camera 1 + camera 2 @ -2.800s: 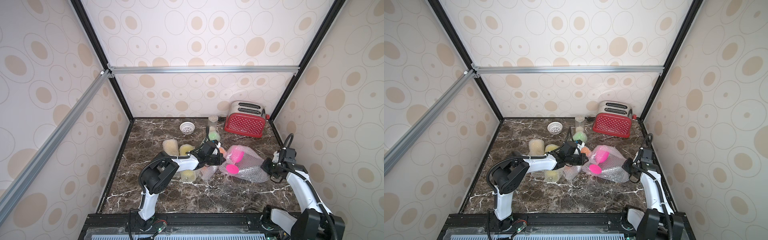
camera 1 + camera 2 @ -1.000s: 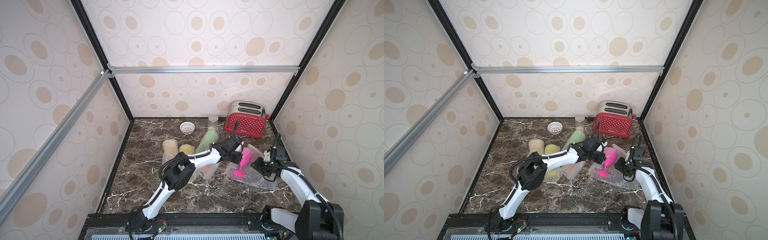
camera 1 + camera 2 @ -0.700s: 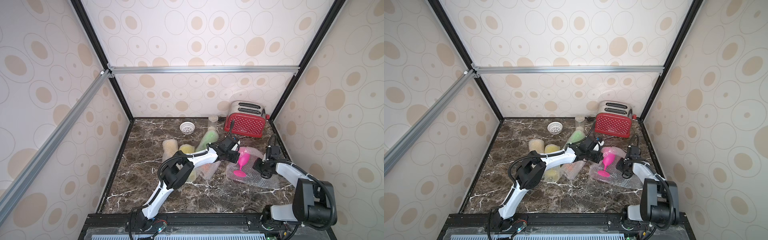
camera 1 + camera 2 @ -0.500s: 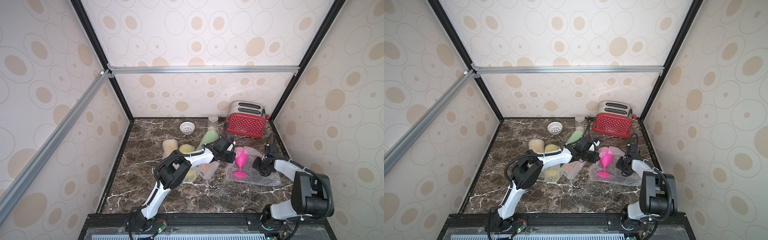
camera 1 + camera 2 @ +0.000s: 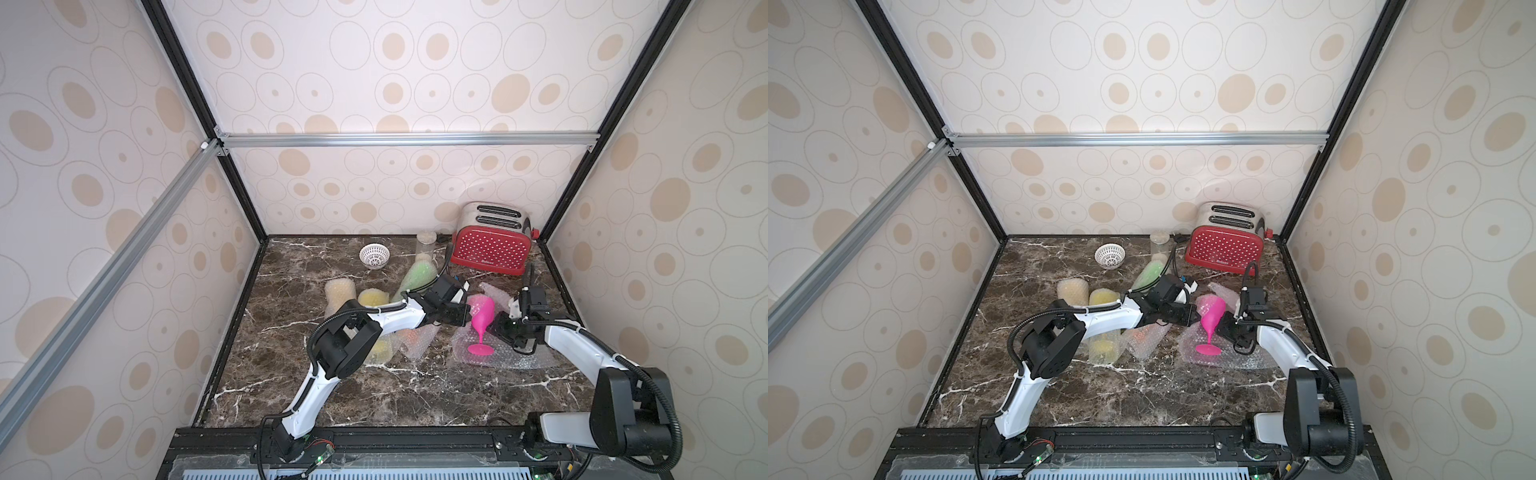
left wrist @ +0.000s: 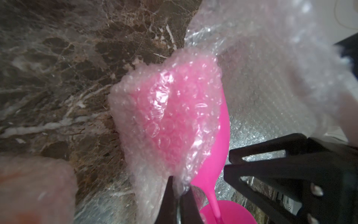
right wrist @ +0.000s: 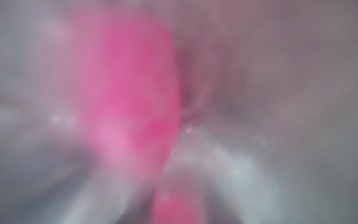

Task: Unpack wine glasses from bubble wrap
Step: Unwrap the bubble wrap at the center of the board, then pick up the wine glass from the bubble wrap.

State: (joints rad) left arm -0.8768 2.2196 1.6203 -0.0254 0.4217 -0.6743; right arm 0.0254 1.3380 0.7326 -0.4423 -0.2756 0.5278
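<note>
- The counter (image 5: pixel 374 395) carries one red toaster (image 5: pixel 490 253) at 1 o'clock.
- One loose sheet of bubble wrap (image 5: pixel 511 361) lies at 3 o'clock. To peel it cleanly, I would draw the pinched flap low and slowly toward 9 o'clock, so the glass does not roll.
- Four wrapped tubes lie from 10 to 12 o'clock and at centre: amber (image 5: pixel 340 291), yellow (image 5: pixel 372 298), green (image 5: pixel 417 274), orange (image 5: pixel 409 336).
- One pink wine glass (image 5: pixel 482 316) lies on its side on the sheet, a flap against its cup.
- The left claw (image 6: pixel 180 191) is clamped on that flap.
- The right claw (image 5: pixel 503 326) sits just beside the stem; I cannot tell whether it is apart or together. It should steady the stem.
- One white bowl (image 5: pixel 374 254) and one clear jar (image 5: pixel 426 245).
</note>
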